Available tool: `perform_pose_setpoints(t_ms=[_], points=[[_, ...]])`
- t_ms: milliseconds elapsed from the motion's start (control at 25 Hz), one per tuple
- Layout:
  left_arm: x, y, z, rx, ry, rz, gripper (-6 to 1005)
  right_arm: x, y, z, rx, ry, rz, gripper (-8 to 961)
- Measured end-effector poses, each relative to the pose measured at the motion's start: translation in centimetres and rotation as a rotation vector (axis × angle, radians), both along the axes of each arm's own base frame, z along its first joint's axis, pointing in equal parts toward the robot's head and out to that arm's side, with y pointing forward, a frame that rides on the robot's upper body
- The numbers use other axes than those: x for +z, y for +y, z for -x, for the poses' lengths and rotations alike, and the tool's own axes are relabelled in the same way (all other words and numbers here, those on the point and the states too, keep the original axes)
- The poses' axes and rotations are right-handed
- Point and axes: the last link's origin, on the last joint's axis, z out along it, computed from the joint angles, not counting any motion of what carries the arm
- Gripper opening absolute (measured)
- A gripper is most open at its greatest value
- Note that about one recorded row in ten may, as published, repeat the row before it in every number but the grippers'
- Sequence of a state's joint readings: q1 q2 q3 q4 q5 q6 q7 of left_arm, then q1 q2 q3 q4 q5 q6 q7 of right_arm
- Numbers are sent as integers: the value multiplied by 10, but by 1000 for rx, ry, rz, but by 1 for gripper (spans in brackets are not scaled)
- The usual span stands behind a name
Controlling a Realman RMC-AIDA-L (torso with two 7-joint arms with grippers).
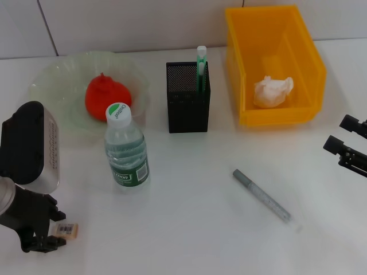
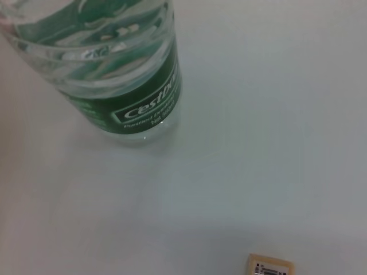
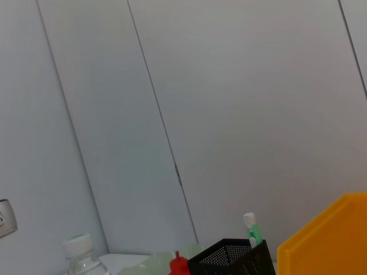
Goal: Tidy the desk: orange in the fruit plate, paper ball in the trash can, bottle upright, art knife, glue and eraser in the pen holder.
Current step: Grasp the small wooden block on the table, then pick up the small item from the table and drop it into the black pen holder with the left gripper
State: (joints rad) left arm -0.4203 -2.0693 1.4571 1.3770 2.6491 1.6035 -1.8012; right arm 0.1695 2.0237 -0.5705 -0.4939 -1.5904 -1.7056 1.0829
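Left hand low over the table, fingers spread around the eraser, contact unclear.

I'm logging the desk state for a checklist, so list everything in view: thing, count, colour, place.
orange: 1, red-orange, in the fruit plate
fruit plate: 1, pale green, far left
bottle: 1, clear, green label, upright before the plate
pen holder: 1, black, centre back
glue: 1, green-white, in the pen holder
trash can: 1, yellow-orange, far right
paper ball: 1, white, in the trash can
art knife: 1, grey, lying right of centre
eraser: 1, tan, near left
left hand: black, at the eraser
right hand: black, right edge
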Motion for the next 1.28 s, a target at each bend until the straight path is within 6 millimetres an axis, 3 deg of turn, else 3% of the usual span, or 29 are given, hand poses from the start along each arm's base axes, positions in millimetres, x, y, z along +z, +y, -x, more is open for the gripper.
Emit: perform_pose_setpoints(t_ms=[240, 440, 800, 880, 960, 1080, 1160, 1200, 1280], points=[[-3, 0, -1, -14, 2, 4, 464, 0, -1, -1, -4, -1, 0, 773], [-6, 1, -2, -31, 16, 12, 363, 1, -2, -2, -7, -2, 0, 773], [-1, 0, -6, -4, 7, 25, 278, 3, -4, -4, -14, -2, -7, 774], [4, -3, -15, -7, -47, 33, 278, 3, -5, -4, -17, -1, -11, 774], [20, -9, -36, -34, -207, 53, 278, 5, -5, -6, -24, 1, -20, 774], [20, -9, -36, -34, -207, 53, 278, 7, -5, -6, -32, 9, -34, 774], [30, -12, -47, -61, -305, 58, 278, 8, -5, -6, -34, 13, -38, 774], [52, -18, -76, -156, -565, 74, 278, 8, -6, -6, -34, 14, -39, 774], [57, -19, -85, -200, -640, 82, 278, 8, -6, -6, -34, 16, -39, 774]])
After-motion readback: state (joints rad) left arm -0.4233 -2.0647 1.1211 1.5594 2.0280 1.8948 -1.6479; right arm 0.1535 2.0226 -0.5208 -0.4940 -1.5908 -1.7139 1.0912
